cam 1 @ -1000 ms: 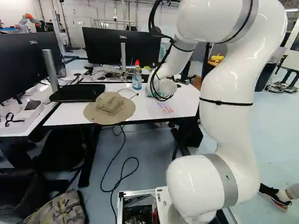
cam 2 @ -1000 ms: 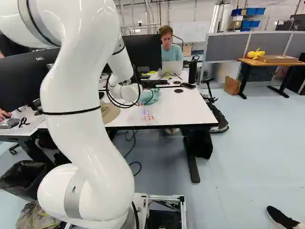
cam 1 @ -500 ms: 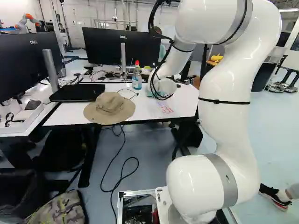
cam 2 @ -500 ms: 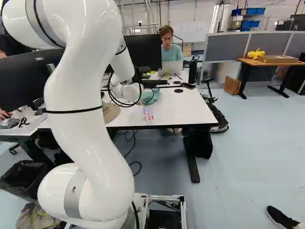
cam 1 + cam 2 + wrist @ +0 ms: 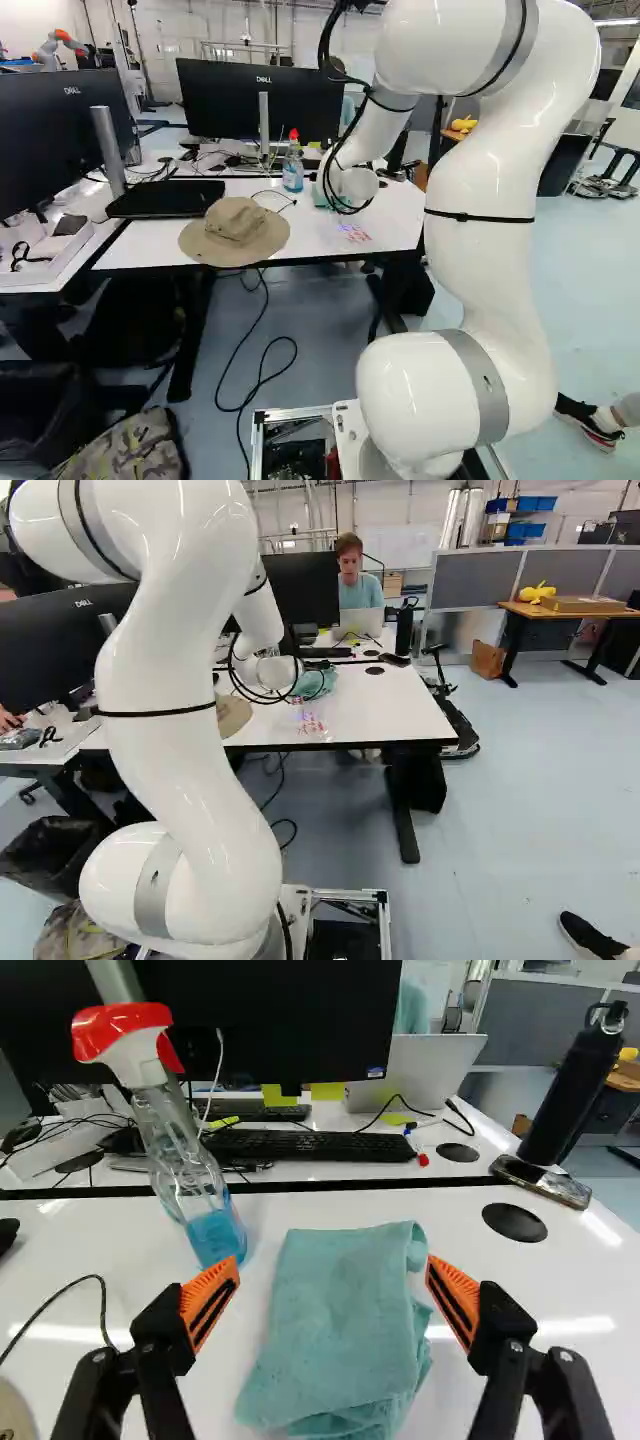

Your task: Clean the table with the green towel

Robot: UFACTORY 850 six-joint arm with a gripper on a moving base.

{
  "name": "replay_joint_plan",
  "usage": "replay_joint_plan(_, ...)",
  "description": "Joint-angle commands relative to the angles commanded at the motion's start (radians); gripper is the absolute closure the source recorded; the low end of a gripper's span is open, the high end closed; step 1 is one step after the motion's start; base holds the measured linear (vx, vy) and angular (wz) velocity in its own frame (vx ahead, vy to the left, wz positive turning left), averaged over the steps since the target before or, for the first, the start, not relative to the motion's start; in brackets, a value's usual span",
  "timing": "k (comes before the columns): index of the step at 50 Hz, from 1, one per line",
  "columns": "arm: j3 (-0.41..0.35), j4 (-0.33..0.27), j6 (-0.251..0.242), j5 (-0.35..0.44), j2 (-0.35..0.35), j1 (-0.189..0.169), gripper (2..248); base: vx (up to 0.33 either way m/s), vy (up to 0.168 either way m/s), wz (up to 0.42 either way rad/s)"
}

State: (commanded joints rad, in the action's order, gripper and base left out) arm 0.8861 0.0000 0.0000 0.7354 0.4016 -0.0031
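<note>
The green towel (image 5: pixel 335 1330) lies crumpled and folded on the white table (image 5: pixel 400 715). My gripper (image 5: pixel 330 1285) stands open over it in the wrist view, with one finger at each side of the towel and nothing gripped. Both base views hide the gripper behind the arm's wrist; part of the towel (image 5: pixel 322 682) shows beside that wrist in the right base view. Red and purplish marks (image 5: pixel 312 723) are on the tabletop, nearer the base than the towel.
A spray bottle (image 5: pixel 205 1195) stands close beside the towel. A tan hat (image 5: pixel 236 230) lies near the table's front edge. Beyond are a keyboard (image 5: pixel 310 1144), a phone (image 5: pixel 541 1181), a black bottle (image 5: pixel 575 1090) and monitors (image 5: pixel 260 100). Another robot (image 5: pixel 60 45) stands far back.
The bulky upper part of my arm has shifted slightly, leftward in the left base view and rightward in the right one. Its wrist has barely moved. The base and the table's things stay put.
</note>
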Motion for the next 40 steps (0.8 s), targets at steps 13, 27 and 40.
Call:
replay_joint_plan(13, 0.022, 0.0, 0.0, -0.046, 0.018, -0.015, 3, 0.0, 0.0, 0.0)
replay_joint_plan(27, 0.054, 0.0, 0.0, -0.094, 0.042, -0.023, 3, 0.0, 0.0, 0.0)
replay_joint_plan(40, 0.071, 0.0, 0.0, -0.137, 0.056, -0.024, 3, 0.0, 0.0, 0.0)
